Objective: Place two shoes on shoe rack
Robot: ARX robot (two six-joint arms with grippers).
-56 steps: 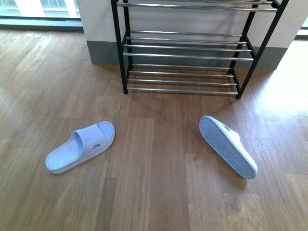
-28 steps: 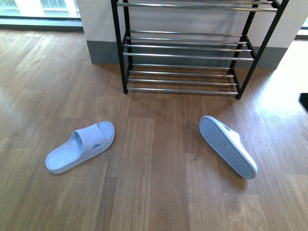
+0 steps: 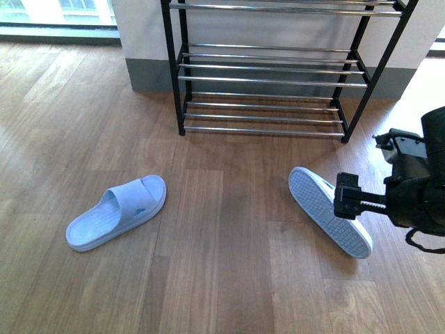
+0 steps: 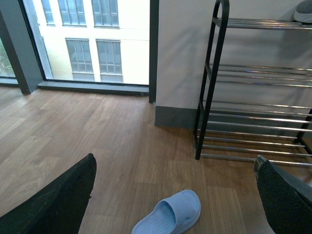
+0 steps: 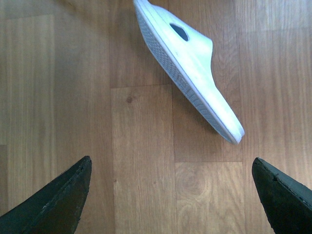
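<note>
Two pale blue slides lie on the wood floor in front of the shoe rack. The left slide sits upright, and the left wrist view shows it on the floor past my open left gripper. The right slide rests on its side with the ribbed sole showing. My right gripper hangs open just right of it, not touching. In the right wrist view that slide lies beyond the open gripper, with bare floor between the fingers. The rack tiers in view are bare chrome bars.
The rack stands against a white wall with a grey skirting. A floor-to-ceiling window is at the left. A grey and white object sits on the rack's top tier. Wood floor stretches between the slides.
My right arm has come into the front view from the right edge and now sits beside the tipped slide. Neither slide has moved.
</note>
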